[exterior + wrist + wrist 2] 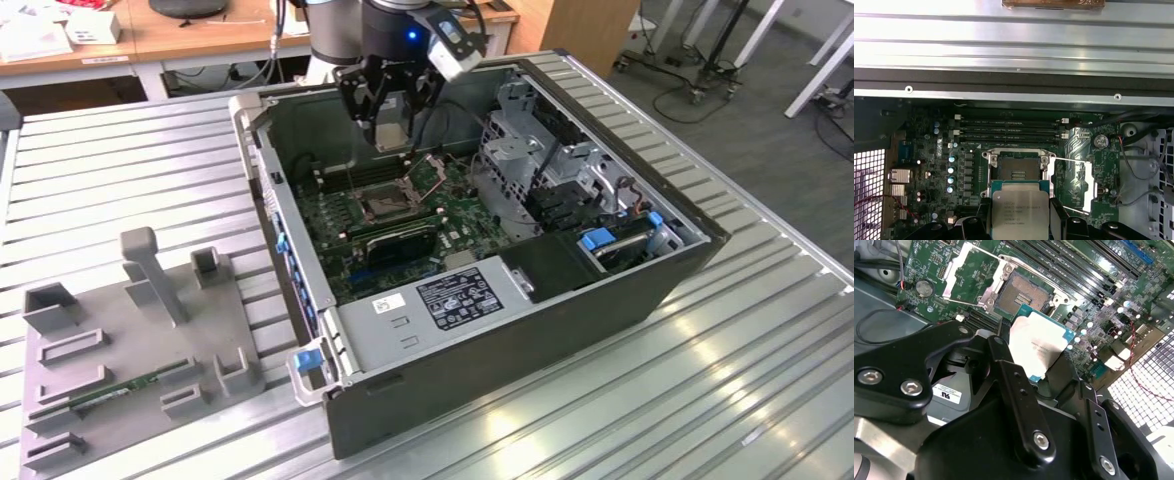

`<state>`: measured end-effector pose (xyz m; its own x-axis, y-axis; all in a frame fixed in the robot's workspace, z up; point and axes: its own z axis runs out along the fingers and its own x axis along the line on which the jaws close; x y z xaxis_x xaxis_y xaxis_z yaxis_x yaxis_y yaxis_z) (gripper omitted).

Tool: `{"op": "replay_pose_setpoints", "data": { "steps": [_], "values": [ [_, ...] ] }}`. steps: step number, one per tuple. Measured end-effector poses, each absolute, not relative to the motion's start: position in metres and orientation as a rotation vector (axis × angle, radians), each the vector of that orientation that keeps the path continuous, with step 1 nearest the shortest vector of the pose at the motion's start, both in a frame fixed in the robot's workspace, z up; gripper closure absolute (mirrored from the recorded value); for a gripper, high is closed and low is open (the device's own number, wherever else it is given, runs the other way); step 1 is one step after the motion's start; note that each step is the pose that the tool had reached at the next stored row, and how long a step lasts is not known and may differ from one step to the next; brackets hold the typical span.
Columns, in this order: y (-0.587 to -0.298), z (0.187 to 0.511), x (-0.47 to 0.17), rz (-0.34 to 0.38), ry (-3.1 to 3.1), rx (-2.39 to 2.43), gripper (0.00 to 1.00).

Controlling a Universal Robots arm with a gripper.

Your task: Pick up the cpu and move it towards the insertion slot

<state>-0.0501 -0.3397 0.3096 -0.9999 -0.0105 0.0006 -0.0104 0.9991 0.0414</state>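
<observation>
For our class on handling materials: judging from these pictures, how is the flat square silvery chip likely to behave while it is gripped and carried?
The flat square silvery chip, held by its edges in the black pincer, looks rigid, so it probably won't bend. Its smooth metal top suggests it could slip. Being thin, it seems light.

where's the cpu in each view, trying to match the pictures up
Exterior view: the cpu hangs in the claw above the open computer case, over the motherboard.
Second wrist view: the cpu sits between the black fingers, just short of the insertion slot.
First wrist view: the cpu is held next to the insertion slot.
Shared landmark: the insertion slot, its silver frame open.
</observation>
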Motion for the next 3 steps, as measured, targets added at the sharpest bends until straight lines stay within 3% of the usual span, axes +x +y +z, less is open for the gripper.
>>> {"op": "replay_pose_setpoints", "data": {
  "steps": [3],
  "values": [
    [-0.3393,0.3096,-0.0501,-0.065,-3.14,0.016,0.45]
  ]
}}
